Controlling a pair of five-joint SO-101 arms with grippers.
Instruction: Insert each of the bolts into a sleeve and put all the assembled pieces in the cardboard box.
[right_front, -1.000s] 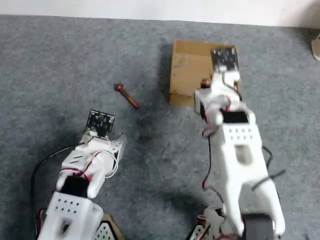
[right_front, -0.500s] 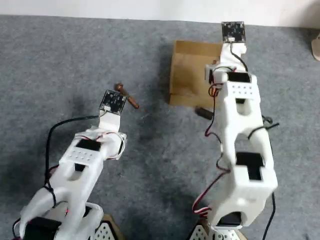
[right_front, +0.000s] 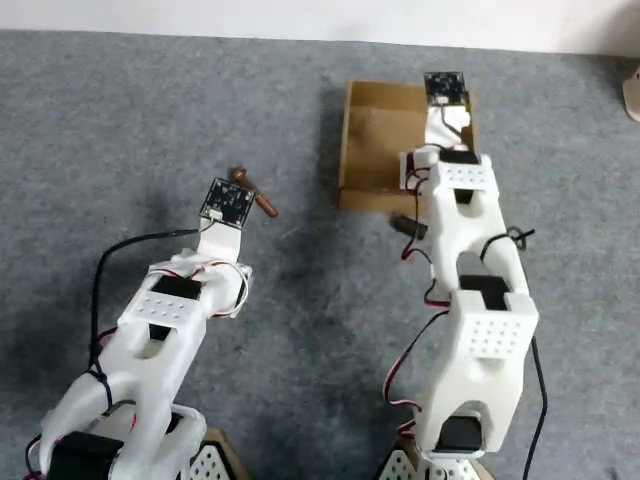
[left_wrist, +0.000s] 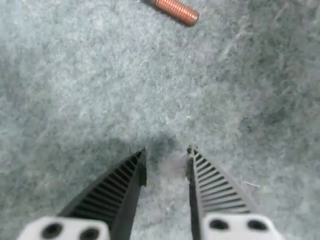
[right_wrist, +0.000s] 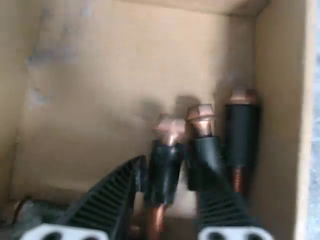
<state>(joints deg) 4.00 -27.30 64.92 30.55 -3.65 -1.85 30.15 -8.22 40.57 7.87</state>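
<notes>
A copper bolt (right_front: 252, 191) lies on the grey carpet left of the cardboard box (right_front: 375, 140); its threaded end (left_wrist: 173, 9) lies just ahead of my left gripper (left_wrist: 166, 157), which is open and empty above the carpet. My right gripper (right_wrist: 167, 167) is open inside the box, its fingers either side of an assembled bolt-in-sleeve piece (right_wrist: 164, 172). Two more assembled pieces (right_wrist: 204, 142) (right_wrist: 242, 132) lie beside it against the box wall. A loose black sleeve (right_front: 408, 225) rests on the carpet by the box's near edge, partly under the right arm.
Grey carpet (right_front: 120, 120) spreads around both arms. The far-left part of the box floor (right_wrist: 100, 75) is bare cardboard. A pale object (right_front: 632, 95) pokes in at the right edge.
The left arm stretched forward to the loose bolt. The right arm reached over the box, then came down into it; the black sleeve on the carpet came into sight.
</notes>
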